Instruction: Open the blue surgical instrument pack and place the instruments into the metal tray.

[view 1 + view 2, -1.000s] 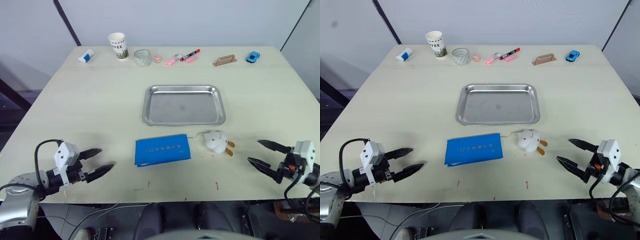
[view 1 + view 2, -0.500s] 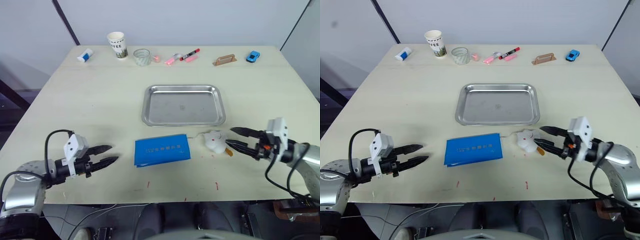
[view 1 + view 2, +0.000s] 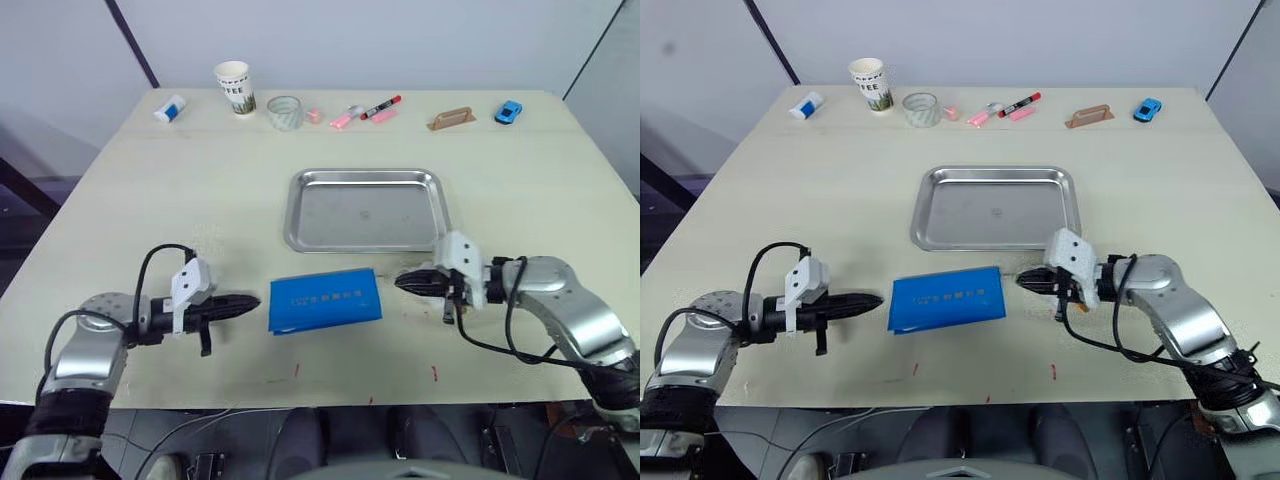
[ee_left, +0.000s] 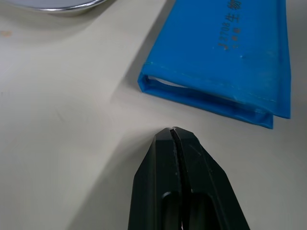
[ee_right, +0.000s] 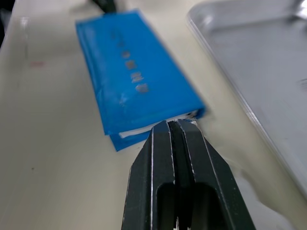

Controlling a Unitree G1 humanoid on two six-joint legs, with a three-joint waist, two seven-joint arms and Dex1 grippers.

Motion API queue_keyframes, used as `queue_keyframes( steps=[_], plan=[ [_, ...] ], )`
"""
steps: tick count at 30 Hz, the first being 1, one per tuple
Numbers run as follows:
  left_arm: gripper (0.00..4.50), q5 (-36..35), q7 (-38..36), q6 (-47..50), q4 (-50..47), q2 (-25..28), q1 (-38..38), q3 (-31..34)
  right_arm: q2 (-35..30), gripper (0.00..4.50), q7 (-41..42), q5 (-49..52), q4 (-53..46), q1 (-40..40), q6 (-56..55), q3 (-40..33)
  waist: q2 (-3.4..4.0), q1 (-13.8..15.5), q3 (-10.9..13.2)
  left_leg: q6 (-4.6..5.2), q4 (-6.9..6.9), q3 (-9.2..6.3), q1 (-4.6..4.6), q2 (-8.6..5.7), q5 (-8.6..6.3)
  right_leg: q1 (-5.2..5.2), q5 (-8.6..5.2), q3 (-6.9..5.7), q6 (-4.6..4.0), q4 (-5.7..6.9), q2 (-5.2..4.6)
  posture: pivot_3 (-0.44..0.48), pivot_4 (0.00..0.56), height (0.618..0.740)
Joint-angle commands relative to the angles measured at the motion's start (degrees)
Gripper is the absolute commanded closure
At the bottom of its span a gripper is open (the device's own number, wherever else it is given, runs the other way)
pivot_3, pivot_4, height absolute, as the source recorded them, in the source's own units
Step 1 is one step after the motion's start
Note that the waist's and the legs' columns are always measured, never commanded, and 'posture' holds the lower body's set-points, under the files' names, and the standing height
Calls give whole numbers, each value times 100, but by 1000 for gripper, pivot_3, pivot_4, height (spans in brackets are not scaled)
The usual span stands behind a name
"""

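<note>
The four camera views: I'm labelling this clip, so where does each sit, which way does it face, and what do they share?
Left eye view: on the head, looking forward and down over the table; both arms show, left claw and right claw either side of the blue pack.
Right eye view: beside it, same scene.
Left wrist view: on the left wrist, looking along its shut fingers at the pack's end.
Right wrist view: on the right wrist, facing the pack's other end beside the metal tray.
All share the pack.

My pack (image 3: 325,300) was bright blue with dark lettering; the tray (image 3: 366,210) shiny silver; my fingers (image 4: 184,177) black, the table (image 3: 180,200) cream.
</note>
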Motion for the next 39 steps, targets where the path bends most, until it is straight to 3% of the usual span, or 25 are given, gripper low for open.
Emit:
queue_keyframes(
  steps=[1,12,31,39],
  plan=[
    [4453,131,-122,-159,286,-44,-93,-137,4,4500,-41,-333,71,-182,84,227,0,9,0,0,1,0,-1,0,0,0,0,-1,0,0,0,0,150,718],
    [4453,144,-266,15,242,-221,-406,-480,290,4500,106,-901,390,-615,113,809,1,19,0,1,36,-8,-7,0,0,4,1,-4,2,19,0,0,150,718],
    [4453,292,-291,294,176,-765,-976,-940,361,4500,275,-828,441,-481,127,411,1,163,0,1,86,-40,-40,-2,0,1,1,-35,2,39,-3,0,150,718],
    [4453,397,-445,265,215,-993,-1209,-1168,6,4500,434,-765,65,-62,299,321,1,171,0,1,87,-50,-47,-4,0,1,1,-43,2,39,-4,0,150,718]
  ],
)
